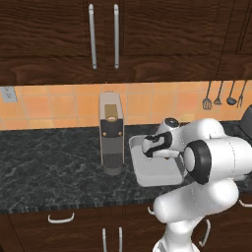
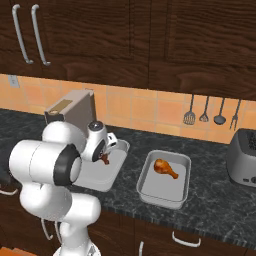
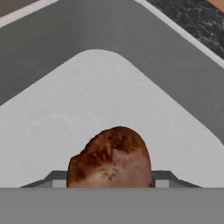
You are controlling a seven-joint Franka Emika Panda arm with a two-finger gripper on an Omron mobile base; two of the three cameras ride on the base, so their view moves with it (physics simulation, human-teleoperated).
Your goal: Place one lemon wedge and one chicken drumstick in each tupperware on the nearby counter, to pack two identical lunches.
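My gripper (image 2: 106, 156) is shut on the dark reddish-brown chicken drumstick (image 3: 111, 157) and holds it just above the floor of the left tupperware (image 2: 100, 177), a pale grey tray (image 1: 152, 178) on the counter (image 1: 49, 167). In the hand view the meat sits between my fingertips, with the tray's floor (image 3: 109, 96) close beneath. The right tupperware (image 2: 165, 198) holds the plumper orange-golden drumstick (image 2: 165, 168). The lemon wedge is out of view.
A tall coffee machine (image 1: 110, 133) stands just left of the left tray. A steel toaster (image 2: 243, 157) sits at the counter's far right. Kitchen utensils (image 2: 205, 112) hang on the tiled wall, and dark cabinets hang overhead.
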